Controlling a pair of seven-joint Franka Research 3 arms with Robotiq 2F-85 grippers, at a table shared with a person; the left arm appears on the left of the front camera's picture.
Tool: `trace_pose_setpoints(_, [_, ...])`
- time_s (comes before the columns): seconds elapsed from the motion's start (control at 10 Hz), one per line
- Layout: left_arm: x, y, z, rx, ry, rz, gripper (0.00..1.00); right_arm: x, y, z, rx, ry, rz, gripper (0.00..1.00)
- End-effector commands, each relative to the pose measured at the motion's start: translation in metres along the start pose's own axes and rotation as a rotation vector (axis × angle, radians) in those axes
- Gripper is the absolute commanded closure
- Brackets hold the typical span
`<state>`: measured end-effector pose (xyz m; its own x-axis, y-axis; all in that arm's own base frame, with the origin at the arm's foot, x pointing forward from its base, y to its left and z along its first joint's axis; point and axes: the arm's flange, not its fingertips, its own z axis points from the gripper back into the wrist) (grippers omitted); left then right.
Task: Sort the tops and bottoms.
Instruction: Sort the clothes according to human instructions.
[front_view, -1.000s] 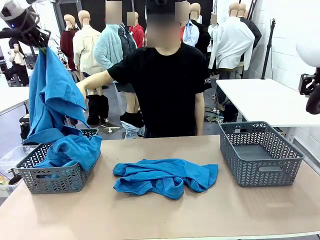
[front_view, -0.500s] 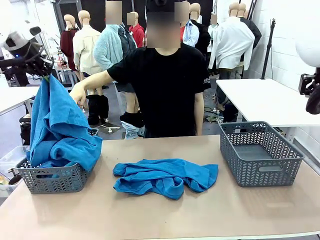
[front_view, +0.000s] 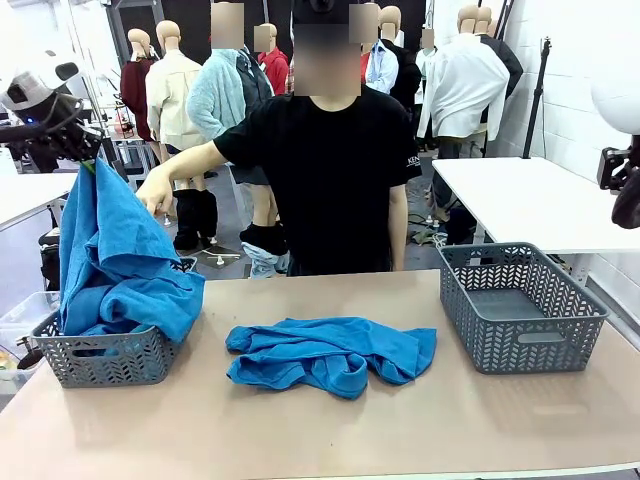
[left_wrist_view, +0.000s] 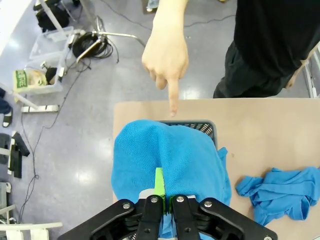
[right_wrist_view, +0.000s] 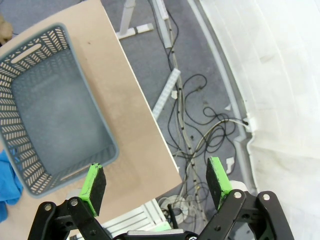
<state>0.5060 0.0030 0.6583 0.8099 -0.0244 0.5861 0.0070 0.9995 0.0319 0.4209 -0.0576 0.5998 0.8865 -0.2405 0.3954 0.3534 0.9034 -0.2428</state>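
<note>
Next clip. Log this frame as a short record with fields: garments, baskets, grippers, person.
held garment: blue shirt, hanging from the left gripper into the left basket
loose garment: blue garment, crumpled on the table between the baskets
right basket: nothing in it
left gripper: shut on the shirt's top
right gripper: open, above the right basket's side of the table
person's hand: index finger pointing down toward the left basket
</note>
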Motion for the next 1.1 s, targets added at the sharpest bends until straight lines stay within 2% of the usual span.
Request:
trace_pose_setpoints(0.0, [-0.001,0.001,-0.001,0.001,0.003,0.002,1.00,0.001,0.002,0.001,-0.001,0.008,-0.017,0.00])
trace_pose_setpoints(0.1, [-0.003,0.000,-0.021,-0.048,0.070,-0.011,1.00,0.001,0.002,0.001,-0.001,0.008,-0.017,0.00])
trace_pose_setpoints(0.3, [-0.016,0.004,-0.062,-0.126,0.183,0.063,1.00,0.001,0.002,0.001,-0.001,0.008,-0.017,0.00])
trace_pose_setpoints(0.6, [-0.060,0.003,-0.132,-0.102,0.397,0.120,1.00,0.001,0.002,0.001,-0.001,0.008,-0.017,0.00])
trace_pose_setpoints(0.7, [-0.076,0.006,-0.151,-0.050,0.443,0.125,1.00,0.001,0.002,0.001,-0.001,0.008,-0.017,0.00])
trace_pose_setpoints(1.0, [-0.109,0.007,-0.179,-0.031,0.537,0.129,1.00,0.001,0.002,0.001,-0.001,0.008,-0.017,0.00])
